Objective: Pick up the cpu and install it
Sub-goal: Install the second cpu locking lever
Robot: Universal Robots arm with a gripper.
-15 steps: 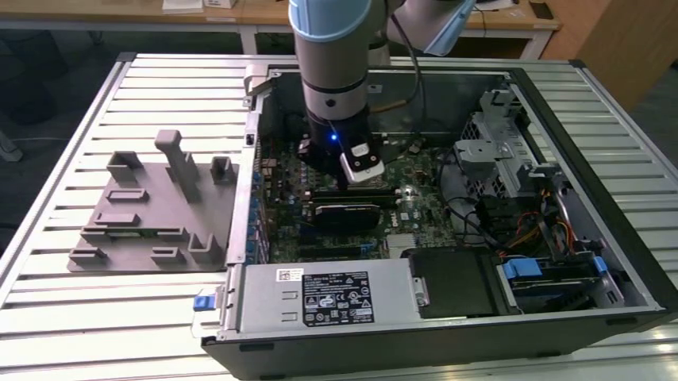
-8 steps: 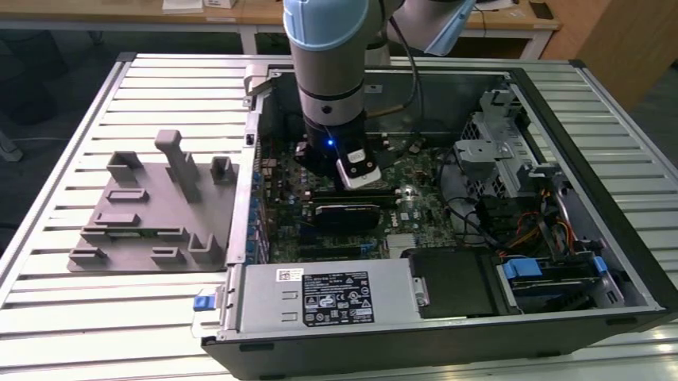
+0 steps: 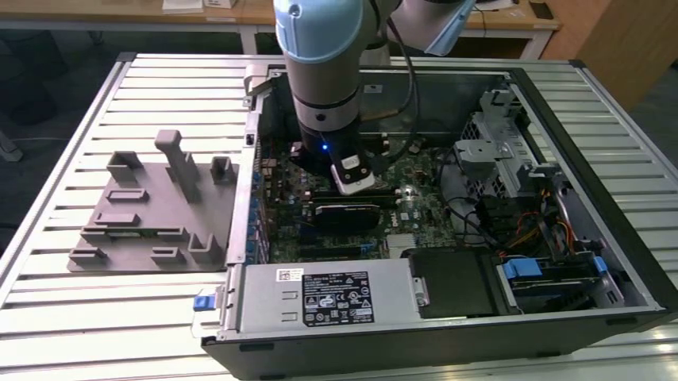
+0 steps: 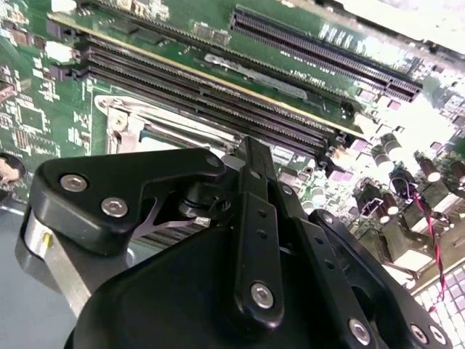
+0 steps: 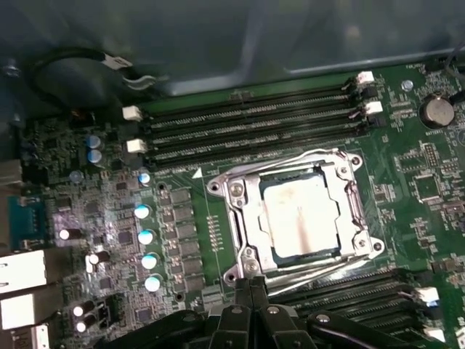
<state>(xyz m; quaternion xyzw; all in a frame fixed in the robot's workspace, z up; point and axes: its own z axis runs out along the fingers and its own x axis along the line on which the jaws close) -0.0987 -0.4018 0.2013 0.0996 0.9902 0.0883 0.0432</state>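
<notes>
Landmark: square black socket with a metal frame (image 5: pixel 294 211), set on the green motherboard (image 5: pixel 182 218) inside the open black computer case (image 3: pixel 593 238).
Task object: small flat square cpu with a silver-grey metal top (image 5: pixel 299 216) lies seated inside the socket, level with the frame, whose metal rim surrounds it on all sides.
End effector: black end effector (image 5: pixel 251 291) hangs just beside one edge of the socket frame, its two fingers (image 5: pixel 240 294) pressed together with no part between them and clear of the cpu.
Arm: grey and pale blue robot arm (image 3: pixel 323 71) descends into the case directly above the socket region in the exterior view.
Memory slots: long black slots (image 5: pixel 247 123) run parallel to the socket on its far side from the end effector; more slots (image 5: pixel 349 298) lie beside the end effector.
Tray: grey moulded tray (image 3: pixel 154 206) rests on the slatted metal counter (image 3: pixel 63 238), well apart from the socket, on the exterior view's left of the case.
</notes>
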